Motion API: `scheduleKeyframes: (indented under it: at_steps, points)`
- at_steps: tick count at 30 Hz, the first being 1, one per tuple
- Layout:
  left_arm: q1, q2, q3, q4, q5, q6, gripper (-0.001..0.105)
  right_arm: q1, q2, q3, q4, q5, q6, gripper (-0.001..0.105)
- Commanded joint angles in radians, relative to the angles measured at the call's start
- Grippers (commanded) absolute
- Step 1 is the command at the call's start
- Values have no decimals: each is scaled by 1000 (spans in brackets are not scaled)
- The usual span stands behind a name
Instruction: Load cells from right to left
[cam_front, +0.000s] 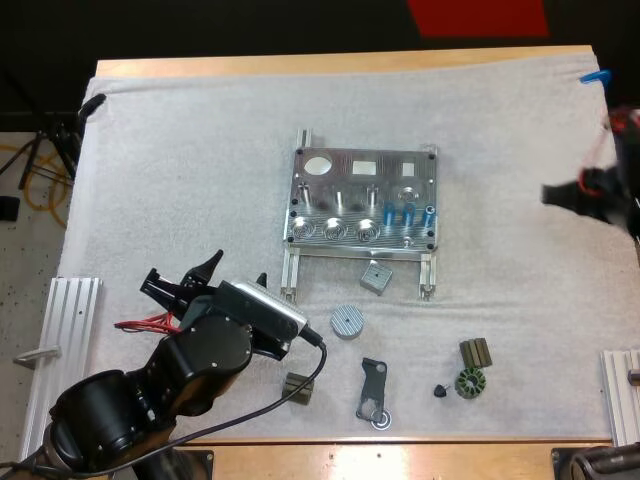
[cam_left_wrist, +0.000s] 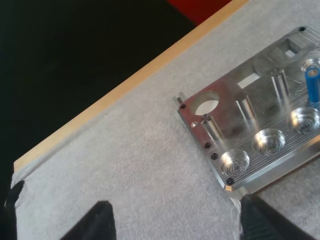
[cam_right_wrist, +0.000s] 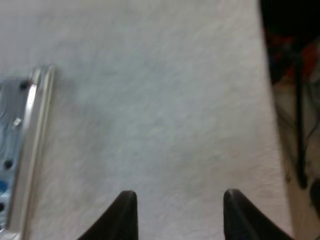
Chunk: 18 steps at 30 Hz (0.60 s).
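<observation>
Metal fixture (cam_front: 385, 182) — ribbed; blue cells (cam_front: 408, 213) seated.

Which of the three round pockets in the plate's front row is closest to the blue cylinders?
The rightmost pocket in the high view: it sits beside the blue cylinders; the other two lie farther left.

Glossy black, rounded left arm (cam_front: 150, 392) carries a black pincer (cam_front: 183, 272).
</observation>
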Motion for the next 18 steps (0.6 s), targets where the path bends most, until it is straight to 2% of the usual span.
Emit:
scheduleKeyframes:
  at_steps: [1, 5, 11, 13, 18]
  points:
    - [-2, -7, -7, -8, -25, 0, 54, -4, -83, 44, -56, 35, 5, 40]
    - [-2, -7, -7, -8, -41, 0, 54, -4, -262, 161, -134, 74, 29, 40]
    - [-2, -7, -7, 18, -41, -3, 54, -2, -473, 291, -183, 67, 34, 40]
    - [-2, -7, -7, 48, -41, -13, 54, -2, -537, 322, -183, 36, 25, 40]
    - [-2, -7, -17, 118, -41, -106, 54, -2, -731, 407, -211, -80, -18, 40]
